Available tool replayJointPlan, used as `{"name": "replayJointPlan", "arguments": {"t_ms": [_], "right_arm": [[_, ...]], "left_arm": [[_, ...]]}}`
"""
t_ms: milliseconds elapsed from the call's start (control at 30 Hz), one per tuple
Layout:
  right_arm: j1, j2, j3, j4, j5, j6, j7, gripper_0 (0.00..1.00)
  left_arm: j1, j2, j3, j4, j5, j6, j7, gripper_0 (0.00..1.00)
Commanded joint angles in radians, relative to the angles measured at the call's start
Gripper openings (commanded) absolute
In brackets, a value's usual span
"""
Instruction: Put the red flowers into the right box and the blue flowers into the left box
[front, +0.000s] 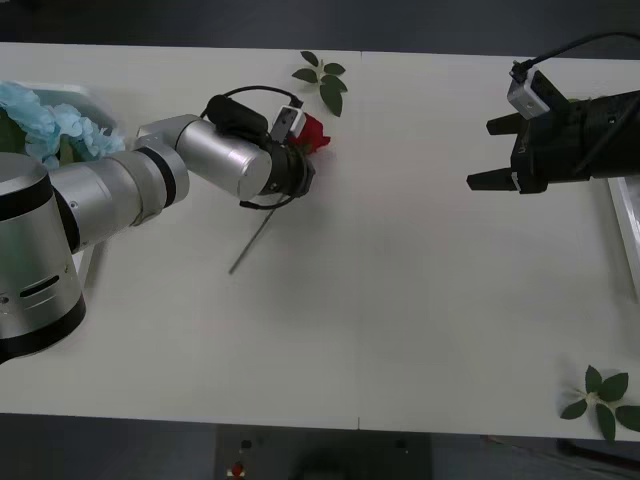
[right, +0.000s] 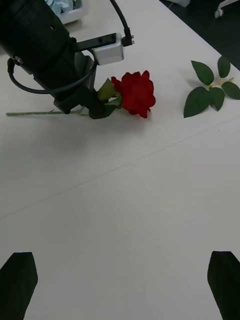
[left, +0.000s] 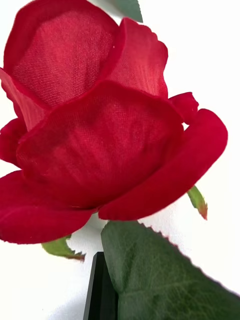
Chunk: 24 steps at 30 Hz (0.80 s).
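Closest thing by far is the red rose (left: 100, 135), basically pressed up against the left wrist camera, with a big green leaf (left: 170, 280) under the bloom and one black finger (left: 102, 287) poking up beside it. In the front view the rose (front: 312, 133) lies on the white table (front: 400, 300) in the upper middle of the frame, thin stem (front: 252, 243) trailing down and to the left. The left gripper (front: 296, 168) is down right at the base of the bloom. From the right wrist view it looks like the left gripper (right: 97, 107) is pinching the stem just behind the leaves next to the flower (right: 135, 93), bloom sticking out past the fingertips.

The right gripper (front: 500, 152) hangs over the table at the upper right, well apart from the rose, fingers spread wide with nothing between them. You can see the same two fingers (right: 20, 285) at the bottom corners of its own wrist view.

Blue flowers (front: 50, 125) are piled in the left box (front: 95, 100) at the far upper left. A thin pale rim of the right box (front: 627, 225) shows at the right edge.

Loose leaf sprigs: one (front: 324, 80) near the top just above the rose, another (front: 603, 400) in the lower right corner.
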Motion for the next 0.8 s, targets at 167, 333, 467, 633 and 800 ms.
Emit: {"name": "replayJointPlan", "arguments": {"t_ms": [167, 333, 467, 633, 800], "right_arm": [[-0.015, -0.024, -0.023, 0.001, 0.006, -0.006, -0.014, 1.0], [-0.015, -0.024, -0.023, 0.001, 0.006, -0.006, -0.014, 1.0], [-0.015, -0.024, -0.023, 0.001, 0.006, -0.006, -0.014, 1.0], [-0.015, -0.024, -0.023, 0.0, 0.006, -0.006, -0.014, 1.0], [-0.015, -0.024, -0.023, -0.003, -0.002, -0.013, -0.014, 1.0]], "left_arm": [[-0.035, 0.086, 0.081, -0.096, 0.011, 0.205, 0.015, 0.0], [-0.041, 0.157, 0.151, -0.189, 0.005, 0.277, 0.013, 0.0], [-0.049, 0.209, 0.253, -0.245, -0.004, 0.383, 0.001, 0.0], [-0.056, 0.27, 0.392, -0.289, -0.023, 0.507, -0.019, 0.0], [-0.055, 0.358, 0.556, -0.352, -0.042, 0.64, -0.083, 0.0]]}}
